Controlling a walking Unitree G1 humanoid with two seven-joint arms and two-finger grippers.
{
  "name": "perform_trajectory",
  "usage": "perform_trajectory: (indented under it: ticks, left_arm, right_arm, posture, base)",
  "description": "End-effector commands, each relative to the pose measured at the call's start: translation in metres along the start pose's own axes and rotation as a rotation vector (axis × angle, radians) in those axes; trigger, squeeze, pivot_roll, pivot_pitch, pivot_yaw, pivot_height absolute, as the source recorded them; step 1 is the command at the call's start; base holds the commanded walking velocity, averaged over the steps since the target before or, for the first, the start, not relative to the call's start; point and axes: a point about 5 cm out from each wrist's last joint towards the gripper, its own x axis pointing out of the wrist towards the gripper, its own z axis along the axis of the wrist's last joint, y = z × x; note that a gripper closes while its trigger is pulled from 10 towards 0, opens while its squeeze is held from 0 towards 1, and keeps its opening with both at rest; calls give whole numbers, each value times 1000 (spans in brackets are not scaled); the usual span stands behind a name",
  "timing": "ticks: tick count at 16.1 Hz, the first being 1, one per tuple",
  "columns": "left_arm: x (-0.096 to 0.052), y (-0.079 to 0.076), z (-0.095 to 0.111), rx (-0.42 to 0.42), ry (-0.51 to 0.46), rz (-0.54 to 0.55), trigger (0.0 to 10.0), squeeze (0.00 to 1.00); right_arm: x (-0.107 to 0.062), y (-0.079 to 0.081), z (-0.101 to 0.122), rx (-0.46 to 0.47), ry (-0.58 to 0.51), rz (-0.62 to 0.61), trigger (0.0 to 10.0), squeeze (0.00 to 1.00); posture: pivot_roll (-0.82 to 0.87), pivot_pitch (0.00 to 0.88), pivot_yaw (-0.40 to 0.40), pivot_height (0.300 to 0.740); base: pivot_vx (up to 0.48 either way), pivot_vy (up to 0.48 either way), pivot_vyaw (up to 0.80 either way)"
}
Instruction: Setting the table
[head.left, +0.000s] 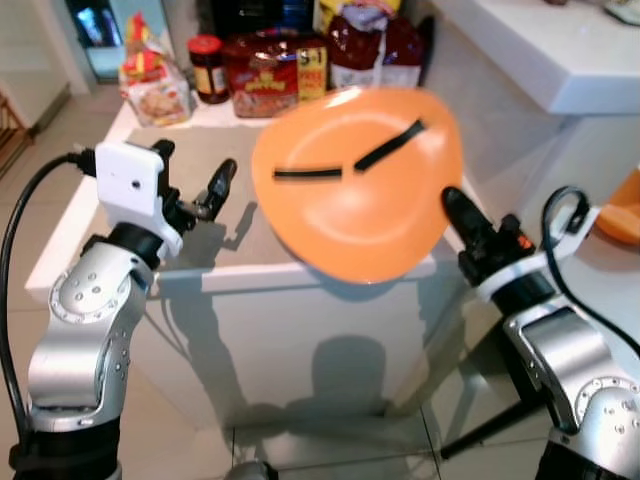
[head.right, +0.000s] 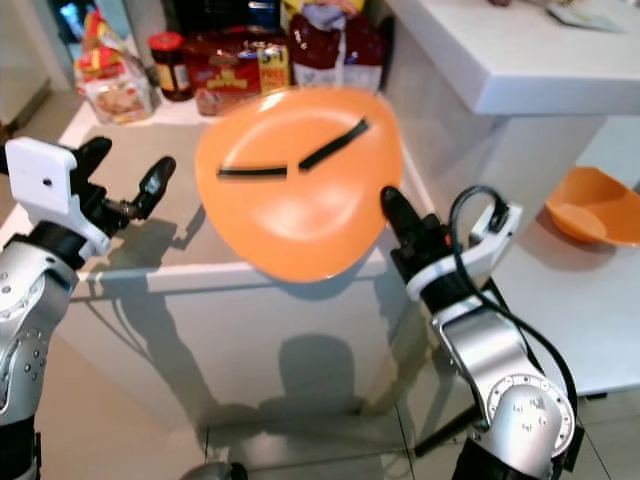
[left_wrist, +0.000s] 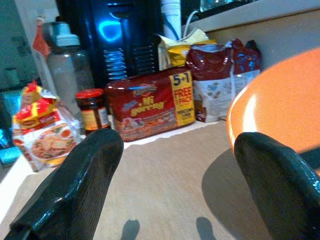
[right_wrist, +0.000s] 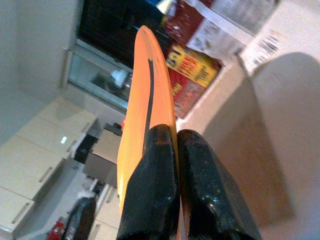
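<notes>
An orange plate (head.left: 355, 185) with two black strips on its face hangs tilted above the front right part of the white table (head.left: 120, 265). My right gripper (head.left: 453, 207) is shut on the plate's right rim; in the right wrist view its fingers (right_wrist: 155, 185) pinch the thin edge of the plate (right_wrist: 142, 100). My left gripper (head.left: 205, 195) is open over the beige mat (head.left: 200, 160) to the left of the plate, apart from it, with nothing between its fingers (left_wrist: 75, 185).
Food packs stand along the table's back edge: a noodle bag (head.left: 155, 85), a red-lidded jar (head.left: 207, 68), a red noodle pack (head.left: 275, 75) and dark red bags (head.left: 375, 45). A white counter (head.left: 540, 50) runs at the right. An orange bowl (head.right: 590, 205) lies on a lower white surface at the right.
</notes>
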Motion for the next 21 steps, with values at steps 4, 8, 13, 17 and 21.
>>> perform_trajectory:
  ticks: [4, 8, 13, 17, 21]
  left_arm:
    - [2, -17, 0, -23, 17, -33, 10000, 0]
    - [5, -35, -11, -47, 45, -21, 10000, 0]
    - [12, -45, -17, -54, 65, 14, 10000, 0]
    - [14, -48, -18, -28, 68, 1, 10000, 0]
    - [16, -51, -19, -9, 69, -5, 10000, 0]
  right_arm:
    - [1, 13, -3, -121, 29, 11, 10000, 0]
    - [6, 17, 8, -335, -24, -19, 10000, 0]
    - [10, 12, 24, -363, -143, -82, 10000, 0]
    - [12, 7, 28, -397, -168, -106, 10000, 0]
    - [11, 2, 27, -473, -155, -135, 10000, 0]
  posture:
    - [44, 20, -14, 740]
    - [50, 20, -21, 740]
    - [52, 21, -25, 740]
    - [47, 10, -23, 740]
    - [38, 0, -19, 740]
  base:
    - [-343, 0, 0]
    - [0, 0, 0]
    - [0, -253, 0]
    - [0, -480, 800]
    - [0, -480, 400]
